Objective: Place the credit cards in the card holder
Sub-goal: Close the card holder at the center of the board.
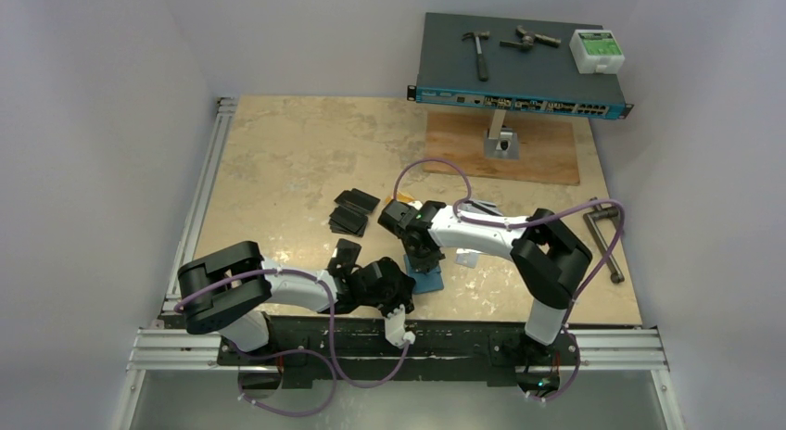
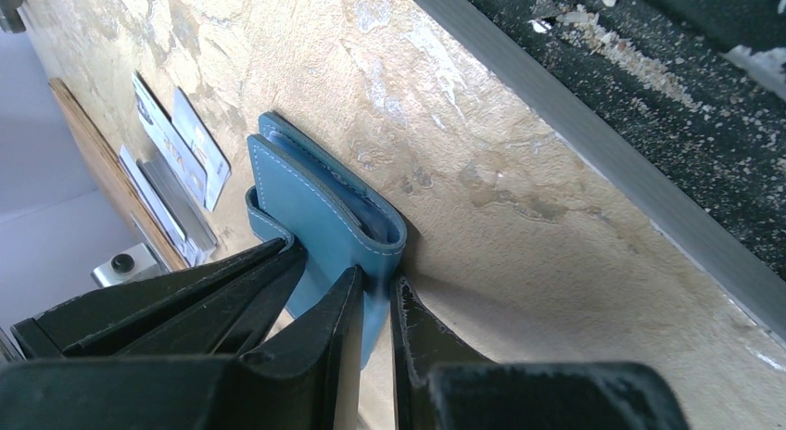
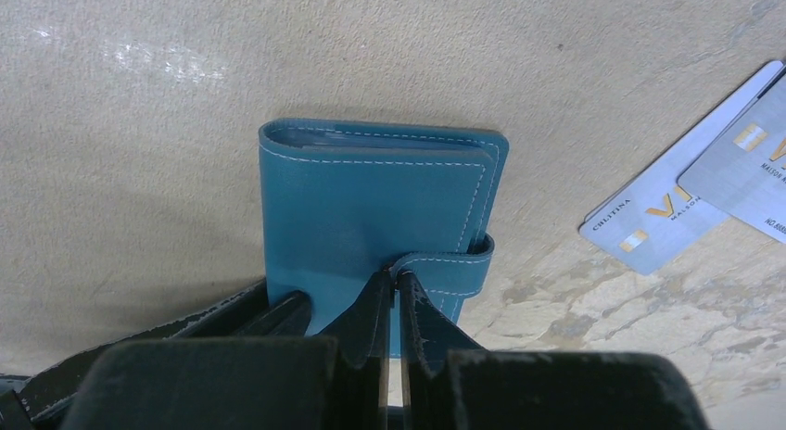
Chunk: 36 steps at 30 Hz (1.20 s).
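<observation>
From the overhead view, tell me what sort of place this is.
Probably a robot lab test cell: plain white walls box in a table, two robot arms are bolted to a metal rail, and a network switch bearing a hammer sits at the back.

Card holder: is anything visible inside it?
The card holder is folded shut, tab across its cover. Only a sliver of paler lining shows at its edge in the left wrist view; the pockets are covered, so cards inside cannot be confirmed. Several cards lie outside.
</observation>
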Tool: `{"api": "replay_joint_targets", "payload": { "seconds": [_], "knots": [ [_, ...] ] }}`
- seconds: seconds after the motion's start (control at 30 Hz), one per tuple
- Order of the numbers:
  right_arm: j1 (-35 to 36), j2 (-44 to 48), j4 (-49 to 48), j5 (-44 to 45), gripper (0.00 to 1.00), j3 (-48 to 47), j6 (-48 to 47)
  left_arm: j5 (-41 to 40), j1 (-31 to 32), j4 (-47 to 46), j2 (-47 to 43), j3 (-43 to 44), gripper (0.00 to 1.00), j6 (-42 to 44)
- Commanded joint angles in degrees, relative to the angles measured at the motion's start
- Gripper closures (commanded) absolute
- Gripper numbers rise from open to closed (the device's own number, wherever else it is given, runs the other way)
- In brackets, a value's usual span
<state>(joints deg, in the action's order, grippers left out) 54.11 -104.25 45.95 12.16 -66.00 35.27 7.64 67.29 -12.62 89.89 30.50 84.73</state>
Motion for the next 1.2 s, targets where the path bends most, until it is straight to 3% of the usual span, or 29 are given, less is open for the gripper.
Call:
{"api": "replay_joint_targets", "payload": {
  "seconds": [0.0,0.4,0.6,0.7,0.83,1.0,1.17],
  "knots": [
    [1.3,-13.3,-16.2,-9.5,1.00,7.4,2.4,1.9,0.3,12.5,3.9,-1.3,1.00,-3.0],
    [7.5,-22.1,-17.1,-7.8,1.00,6.5,5.9,2.0,0.3,14.4,4.6,-0.6,1.00,-3.7],
    [9.3,-19.6,-14.2,-7.9,1.00,3.6,7.0,1.9,0.3,14.2,5.3,-0.7,1.00,-3.5],
    [9.3,-15.1,-13.1,-8.0,0.91,2.6,7.6,1.7,0.2,14.3,5.3,-0.7,1.00,-3.3],
    [9.2,-13.4,-11.1,-7.7,0.86,0.5,7.8,1.2,0.2,14.4,5.0,-0.6,1.00,-3.4],
    [6.7,-7.8,-13.0,-9.9,0.58,2.5,8.1,-0.1,0.1,14.9,3.4,-0.5,1.00,-3.6],
    [2.0,0.8,-16.5,-12.7,0.53,5.9,8.2,-0.8,0.1,15.6,3.3,-0.4,1.00,-3.0]
  ]
}}
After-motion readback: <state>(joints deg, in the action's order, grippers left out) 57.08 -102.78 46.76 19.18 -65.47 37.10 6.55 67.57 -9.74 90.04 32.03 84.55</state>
